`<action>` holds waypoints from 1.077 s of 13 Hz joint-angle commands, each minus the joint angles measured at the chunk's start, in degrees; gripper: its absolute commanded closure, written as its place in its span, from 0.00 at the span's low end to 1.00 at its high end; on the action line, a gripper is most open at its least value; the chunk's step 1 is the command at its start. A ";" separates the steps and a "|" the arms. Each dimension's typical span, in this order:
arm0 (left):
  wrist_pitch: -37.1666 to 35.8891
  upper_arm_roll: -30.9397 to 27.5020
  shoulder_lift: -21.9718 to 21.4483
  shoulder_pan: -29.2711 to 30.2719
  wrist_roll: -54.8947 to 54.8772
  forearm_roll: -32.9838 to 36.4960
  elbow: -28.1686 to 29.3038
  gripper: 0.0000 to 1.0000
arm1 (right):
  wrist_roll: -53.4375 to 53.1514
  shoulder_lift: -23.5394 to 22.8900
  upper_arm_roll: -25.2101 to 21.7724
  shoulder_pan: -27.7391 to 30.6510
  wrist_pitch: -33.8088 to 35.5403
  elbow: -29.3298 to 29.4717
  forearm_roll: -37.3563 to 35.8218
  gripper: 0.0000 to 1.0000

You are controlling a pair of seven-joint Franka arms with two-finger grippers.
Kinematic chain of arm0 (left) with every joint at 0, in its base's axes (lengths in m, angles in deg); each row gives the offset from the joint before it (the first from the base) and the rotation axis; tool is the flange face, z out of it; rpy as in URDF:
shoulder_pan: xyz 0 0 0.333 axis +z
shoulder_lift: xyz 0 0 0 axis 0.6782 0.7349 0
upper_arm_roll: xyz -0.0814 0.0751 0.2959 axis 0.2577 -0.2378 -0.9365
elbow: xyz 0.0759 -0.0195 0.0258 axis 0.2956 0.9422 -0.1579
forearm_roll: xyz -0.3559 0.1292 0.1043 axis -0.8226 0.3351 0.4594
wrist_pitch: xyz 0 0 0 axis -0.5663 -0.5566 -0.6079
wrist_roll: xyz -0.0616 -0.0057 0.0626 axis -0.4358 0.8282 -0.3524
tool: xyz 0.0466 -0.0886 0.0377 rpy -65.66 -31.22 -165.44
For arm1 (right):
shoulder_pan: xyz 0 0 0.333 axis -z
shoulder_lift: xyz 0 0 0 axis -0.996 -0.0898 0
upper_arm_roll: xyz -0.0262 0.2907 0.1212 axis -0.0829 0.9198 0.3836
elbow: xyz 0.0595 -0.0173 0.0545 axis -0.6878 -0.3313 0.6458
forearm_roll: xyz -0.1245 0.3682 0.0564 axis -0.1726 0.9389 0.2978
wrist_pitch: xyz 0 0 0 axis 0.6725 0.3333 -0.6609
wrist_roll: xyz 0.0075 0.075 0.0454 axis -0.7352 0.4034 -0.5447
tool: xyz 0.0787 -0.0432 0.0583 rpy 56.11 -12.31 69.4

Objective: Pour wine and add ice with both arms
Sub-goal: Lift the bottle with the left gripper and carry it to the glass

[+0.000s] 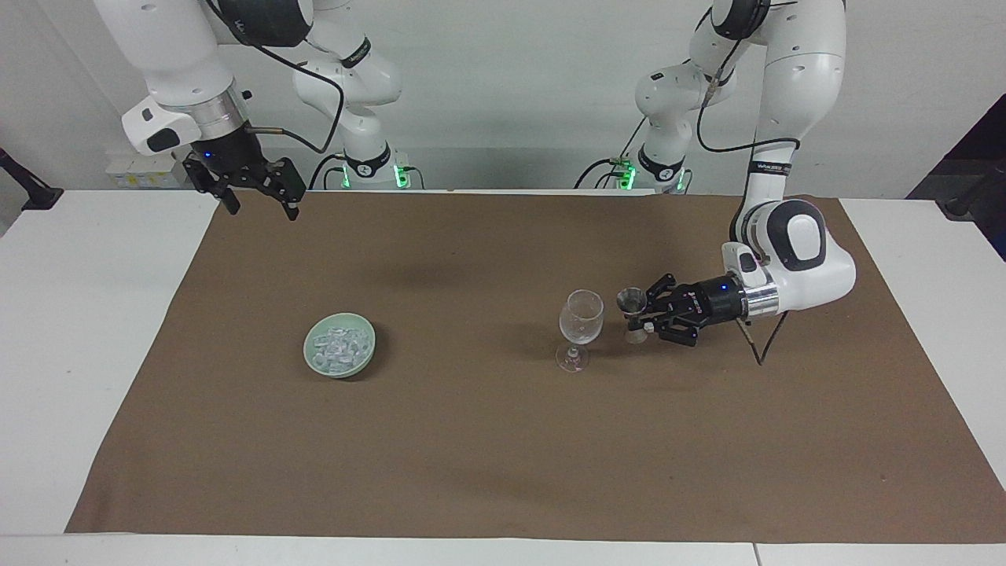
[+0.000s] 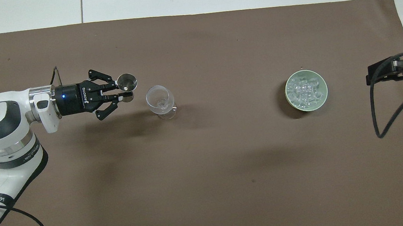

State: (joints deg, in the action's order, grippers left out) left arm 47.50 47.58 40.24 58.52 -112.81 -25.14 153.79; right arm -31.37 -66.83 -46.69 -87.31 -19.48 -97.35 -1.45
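One wine glass [image 1: 581, 326] upright on the brown mat [image 1: 503, 440], my landmark. My left gripper [image 1: 638, 315] is clamped on one small metal jigger [image 1: 631, 302], held upright just beside the glass toward the left arm's end. One green bowl [image 1: 313, 358] with the ice [image 1: 339, 346] heaped inside sits well apart from the glass, toward the right arm's end. My right gripper [image 1: 259, 200] waits with fingers spread over the mat's end edge.

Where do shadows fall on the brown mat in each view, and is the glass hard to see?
Facing view: soft shadows lie on the mat under the left gripper and beside the ice bowl; the wine glass shows faintly. Overhead view: a dim shadow lies nearer the robots than the glass, which is nearly transparent against the mat.
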 commanded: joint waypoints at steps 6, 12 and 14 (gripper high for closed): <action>4.88 -1.22 -5.29 -3.60 5.08 5.17 1.62 1.00 | 1.41 -0.09 0.21 0.79 0.89 0.59 0.56 0.00; 5.67 -1.22 -7.32 -3.68 9.49 11.60 0.92 1.00 | 1.41 -0.09 0.21 0.79 0.89 0.59 0.56 0.00; 6.02 -1.22 -8.02 -4.21 10.45 11.77 1.09 1.00 | 1.41 -0.09 0.21 0.79 0.89 0.59 0.56 0.00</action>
State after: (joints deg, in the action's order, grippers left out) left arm 52.16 47.47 34.41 55.88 -104.15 -14.34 153.75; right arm -31.37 -66.83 -46.69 -87.31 -19.48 -97.35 -1.45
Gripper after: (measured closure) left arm 0.789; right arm 0.000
